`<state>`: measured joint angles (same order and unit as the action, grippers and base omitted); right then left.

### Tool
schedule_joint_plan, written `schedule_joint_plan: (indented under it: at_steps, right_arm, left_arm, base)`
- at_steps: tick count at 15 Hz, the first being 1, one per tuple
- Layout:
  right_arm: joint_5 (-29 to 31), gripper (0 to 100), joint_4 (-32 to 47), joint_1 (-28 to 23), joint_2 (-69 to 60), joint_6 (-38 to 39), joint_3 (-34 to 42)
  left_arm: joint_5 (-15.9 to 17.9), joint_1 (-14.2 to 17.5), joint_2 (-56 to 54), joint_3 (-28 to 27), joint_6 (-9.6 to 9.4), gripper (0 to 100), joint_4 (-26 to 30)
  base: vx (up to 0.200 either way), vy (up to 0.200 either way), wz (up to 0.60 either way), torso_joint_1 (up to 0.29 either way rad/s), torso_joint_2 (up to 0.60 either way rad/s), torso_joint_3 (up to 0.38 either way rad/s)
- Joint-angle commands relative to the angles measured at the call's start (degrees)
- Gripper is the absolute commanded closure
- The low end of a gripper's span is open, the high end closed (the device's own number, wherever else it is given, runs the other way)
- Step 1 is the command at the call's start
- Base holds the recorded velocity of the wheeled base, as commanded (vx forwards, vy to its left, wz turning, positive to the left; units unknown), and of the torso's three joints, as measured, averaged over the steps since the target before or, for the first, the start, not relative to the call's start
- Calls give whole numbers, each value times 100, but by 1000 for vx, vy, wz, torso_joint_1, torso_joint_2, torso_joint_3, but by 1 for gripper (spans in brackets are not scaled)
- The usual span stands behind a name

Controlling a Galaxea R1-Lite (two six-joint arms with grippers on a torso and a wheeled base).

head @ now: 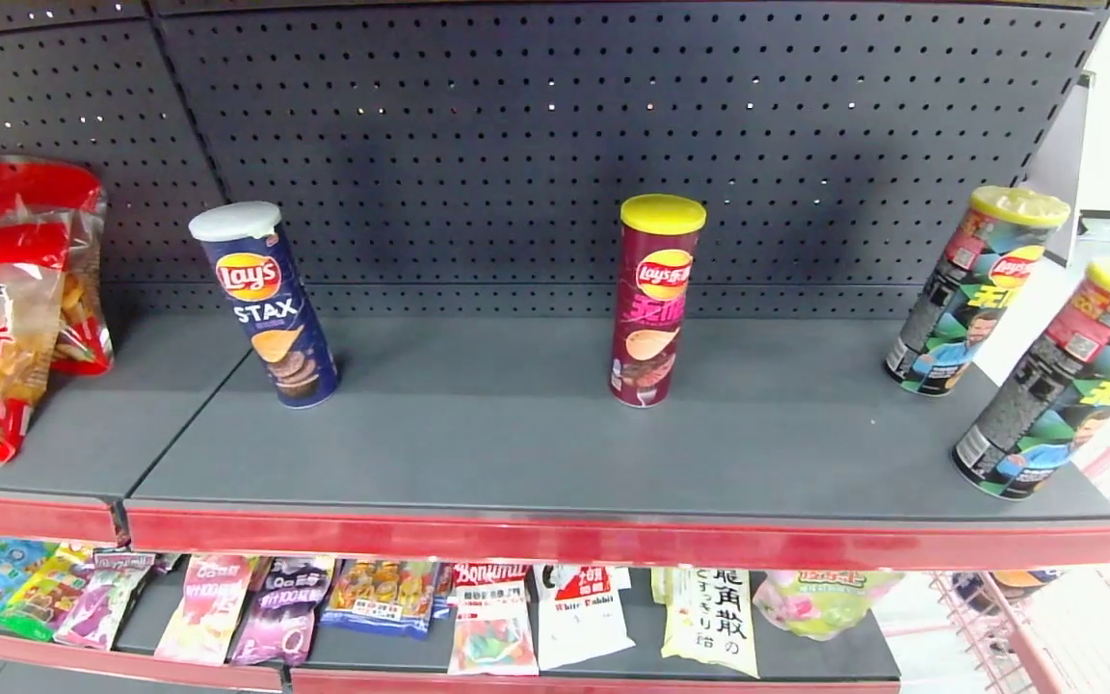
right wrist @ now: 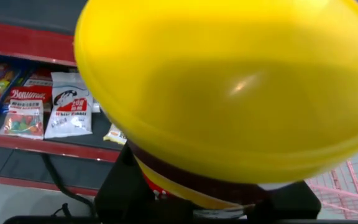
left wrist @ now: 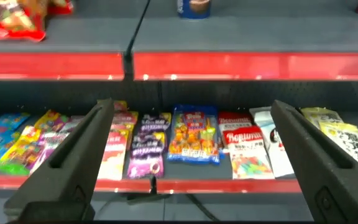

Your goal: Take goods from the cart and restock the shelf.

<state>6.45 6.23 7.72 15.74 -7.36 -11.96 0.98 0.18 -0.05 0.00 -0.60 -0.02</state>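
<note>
A chip can with a yellow lid and a dark red body sits close before the right wrist camera, and my right gripper is shut on it, level with the lower shelf. My left gripper is open and holds nothing. Its fingers are spread wide, facing the lower shelf of candy bags. On the grey upper shelf stand a blue can, a maroon can and two green-and-black cans at the right end.
Red snack bags lean at the upper shelf's left end. A red rail fronts the shelf and a perforated panel backs it. Wide gaps lie between the cans. The pink wire cart is at the lower right.
</note>
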Motion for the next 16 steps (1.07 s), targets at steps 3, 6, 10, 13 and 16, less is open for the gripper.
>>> schedule_joint_plan:
  at_steps: [3, 6, 10, 13, 16]
  right_arm:
    - [-3, 100, -8, 11, 8, -2, 1]
    - [-223, 100, 1, 2, -88, 7, -8]
    - [-258, 100, 19, 2, -168, 7, 18]
    - [-276, 100, 10, 2, -220, 7, 88]
    - [-302, 100, 1, 11, -80, 7, -35]
  left_arm:
    - [-1, -1, 5, 0, 16, 0, 2]
    - [-1, -1, 5, 0, 33, 0, 2]
    - [17, -1, 5, 0, -55, 0, 2]
    - [641, -9, 5, -9, -389, 0, -15]
    - [1449, -133, 2396, -2672, 754, 0, -244]
  base:
    - [133, 0, 0, 10, 0, 2]
    - [0, 0, 0, 0, 0, 0]
    - [0, 0, 0, 0, 0, 0]
    - [0, 0, 0, 0, 0, 0]
    - [0, 0, 0, 0, 0, 0]
